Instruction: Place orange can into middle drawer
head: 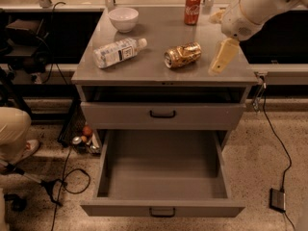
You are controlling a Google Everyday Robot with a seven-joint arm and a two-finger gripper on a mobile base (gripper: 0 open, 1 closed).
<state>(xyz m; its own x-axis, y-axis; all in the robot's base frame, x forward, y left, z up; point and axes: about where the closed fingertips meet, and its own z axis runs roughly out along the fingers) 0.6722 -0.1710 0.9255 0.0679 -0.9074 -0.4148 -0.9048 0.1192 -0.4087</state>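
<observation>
The orange can lies on its side on the grey cabinet top, right of centre. My gripper hangs from the white arm above the right part of the cabinet top, a short way right of the can and not touching it. It holds nothing. The middle drawer is pulled out wide below, a deep empty tray with a dark bar handle on its front panel.
A clear plastic bottle lies left of the can. A white bowl and a red cola can stand at the back. A closed drawer sits above the open one. Cables and a person's leg are at the left.
</observation>
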